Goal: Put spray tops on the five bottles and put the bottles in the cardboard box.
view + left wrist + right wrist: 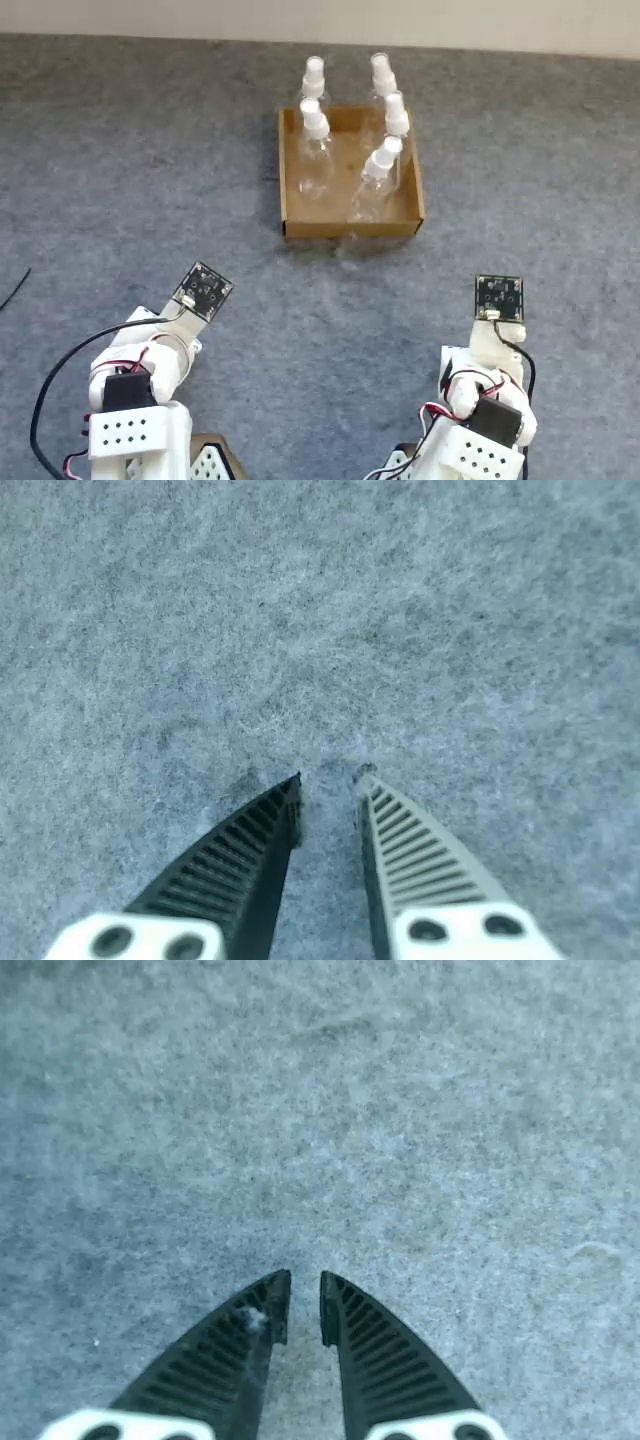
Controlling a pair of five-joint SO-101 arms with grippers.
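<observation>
The cardboard box (290, 215) lies on the grey carpet at the far middle. Five clear bottles with white spray tops are in or at it: two at the back (313, 78) (381, 75), two upright further forward (314, 150) (396, 118), and one leaning near the front right (375, 180). Whether the back two stand inside the rim I cannot tell. The left arm (150, 370) and right arm (490, 380) are folded at the near edge, well away from the box. My left gripper (330, 780) and right gripper (305, 1278) hang over bare carpet, jaws shut to a narrow slit with nothing between them.
Grey carpet (120, 180) covers the whole table on all sides of the box. A black cable (45, 400) loops beside the left arm's base, and a thin dark cable end (12, 290) lies at the left edge.
</observation>
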